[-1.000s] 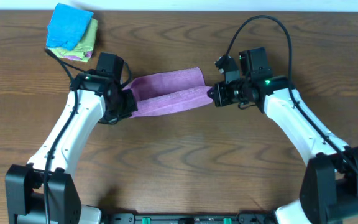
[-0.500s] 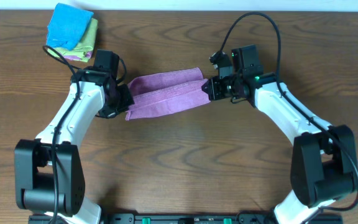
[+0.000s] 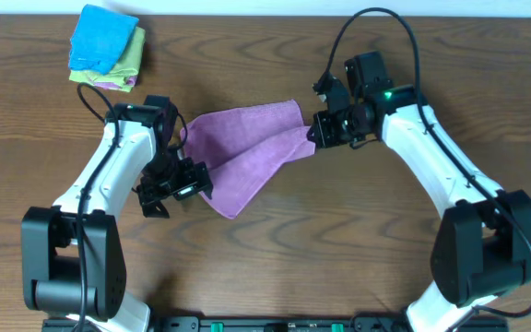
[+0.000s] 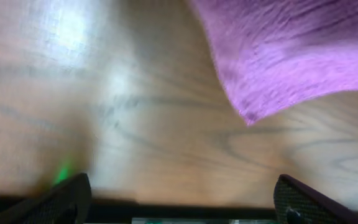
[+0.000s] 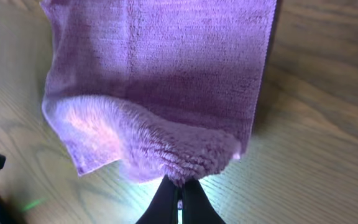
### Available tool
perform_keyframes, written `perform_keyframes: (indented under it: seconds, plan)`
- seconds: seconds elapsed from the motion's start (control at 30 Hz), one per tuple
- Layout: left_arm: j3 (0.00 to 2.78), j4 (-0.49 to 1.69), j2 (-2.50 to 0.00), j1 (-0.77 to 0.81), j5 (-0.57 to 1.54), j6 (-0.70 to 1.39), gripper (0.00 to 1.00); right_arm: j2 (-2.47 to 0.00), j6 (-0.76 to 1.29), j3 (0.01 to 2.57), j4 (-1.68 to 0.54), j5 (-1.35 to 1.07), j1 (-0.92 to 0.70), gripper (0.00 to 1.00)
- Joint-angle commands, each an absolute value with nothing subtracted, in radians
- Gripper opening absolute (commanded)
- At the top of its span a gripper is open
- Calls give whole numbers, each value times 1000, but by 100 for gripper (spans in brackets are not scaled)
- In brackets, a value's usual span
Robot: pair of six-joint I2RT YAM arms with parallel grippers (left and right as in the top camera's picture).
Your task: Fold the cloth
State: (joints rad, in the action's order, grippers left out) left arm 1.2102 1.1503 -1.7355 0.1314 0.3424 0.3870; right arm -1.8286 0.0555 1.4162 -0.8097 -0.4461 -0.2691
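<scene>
1. Purple cloth (image 3: 247, 155): lies at the centre of the overhead frame on the wooden table (image 3: 275, 254). It is partly doubled and uneven, with one loose corner trailing toward lower centre.
2. Right gripper (image 3: 321, 134): clamped on the cloth's right edge, where the fabric bunches at the pinch.
3. Left gripper (image 3: 181, 187): jaws wide and holding nothing, just left of the trailing corner.
4. Handling note: the left should probably re-pinch that corner, then carry it level with the right so the edges meet flush.
5. Stack of folded cloths (image 3: 106, 48): upper left, well apart.

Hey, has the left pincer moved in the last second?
Yes. In the overhead view the left pincer has pulled back toward the robot's own side, ending farther from the stack of folded cloths in the far left corner.
</scene>
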Motion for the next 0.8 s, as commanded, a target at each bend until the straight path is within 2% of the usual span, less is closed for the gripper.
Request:
perform_keyframes:
  seconds: [0.0,0.2,0.23,0.27,0.3,0.4,0.47,0.53,0.57,0.6,0.63,0.7,0.77]
  plan:
    - [1226,1075,-1739,133,330,359,95,-1831,-7,1467,-846,-421,-275,1]
    - [1226,862,-1739,133,295,358,95,-1831,-33,1485,-941,-414,-273,1]
    - [1226,831,-1739,133,296,358,96,-1831,-35,1485,-969,-414,-273,14]
    - [1226,803,-1739,133,296,358,97,-1831,-35,1485,-1001,-414,-273,51]
    - [1226,781,-1739,133,297,353,98,-1831,-37,1485,-1028,-414,-273,72]
    - [1226,727,-1739,133,296,343,100,-1831,-62,1485,-1081,-414,-273,77]
    - [1226,693,-1739,133,296,336,93,-1831,-65,1485,-1095,-414,-270,70]
    - [1226,659,-1741,133,296,336,82,-1829,-65,1485,-1097,-414,-269,59]
    - [1226,640,-1745,133,296,336,74,-1829,-65,1485,-1096,-414,-269,41]
    - [1226,627,-1746,133,296,336,62,-1828,-65,1485,-1093,-414,-269,7]
    - [1225,613,-1752,133,296,336,52,-1826,-65,1485,-1087,-415,-269,1]
    - [1225,585,-1773,133,296,336,27,-1826,-65,1485,-1021,-415,-276,1]
    - [1225,562,-1794,133,297,337,16,-1826,-65,1485,-959,-414,-283,1]
